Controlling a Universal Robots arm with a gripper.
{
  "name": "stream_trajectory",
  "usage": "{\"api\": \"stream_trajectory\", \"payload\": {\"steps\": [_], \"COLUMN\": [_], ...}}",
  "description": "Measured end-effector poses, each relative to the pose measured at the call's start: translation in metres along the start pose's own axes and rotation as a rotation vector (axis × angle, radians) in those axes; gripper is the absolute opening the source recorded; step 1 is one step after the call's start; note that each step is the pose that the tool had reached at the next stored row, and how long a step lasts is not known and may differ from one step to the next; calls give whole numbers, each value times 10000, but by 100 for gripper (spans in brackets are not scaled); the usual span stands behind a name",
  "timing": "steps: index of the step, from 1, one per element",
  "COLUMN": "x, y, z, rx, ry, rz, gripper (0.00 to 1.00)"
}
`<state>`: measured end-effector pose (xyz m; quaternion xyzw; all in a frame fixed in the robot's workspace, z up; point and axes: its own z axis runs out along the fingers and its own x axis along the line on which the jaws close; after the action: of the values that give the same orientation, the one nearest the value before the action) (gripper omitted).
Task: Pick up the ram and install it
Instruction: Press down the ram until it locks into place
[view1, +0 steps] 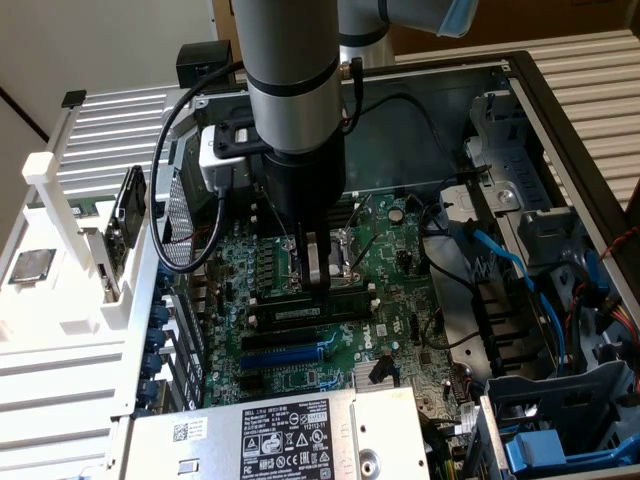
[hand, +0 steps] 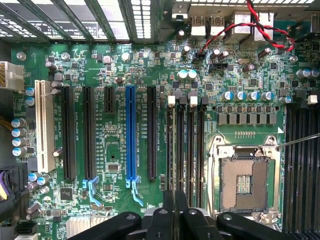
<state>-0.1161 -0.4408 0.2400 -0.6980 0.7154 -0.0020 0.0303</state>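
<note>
Gripper (hand: 175, 220) fingers nearly closed, apparently pinching the ram (view1: 305, 312) by its top edge above the slots; light, stiff, fragile; hold mid-length.

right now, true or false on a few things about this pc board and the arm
1. The CPU socket holds no chip. True.
2. The gripper hangs outside the computer case. False: it is inside the case, low over the motherboard, at the memory slots.
3. One long expansion slot is blue. True.
4. The twisted wires near the rear ports are yellow and green. False: they are red and black.
5. The memory slots lie beside the CPU socket. True.
</note>
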Motion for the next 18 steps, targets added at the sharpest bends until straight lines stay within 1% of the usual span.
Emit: {"api": "stream_trajectory", "payload": {"steps": [9,18], "x": [-1,-6], "y": [0,26], "z": [0,-1], "rx": [0,6], "ry": [1,0], "rz": [-1,0], "gripper": [10,10]}}
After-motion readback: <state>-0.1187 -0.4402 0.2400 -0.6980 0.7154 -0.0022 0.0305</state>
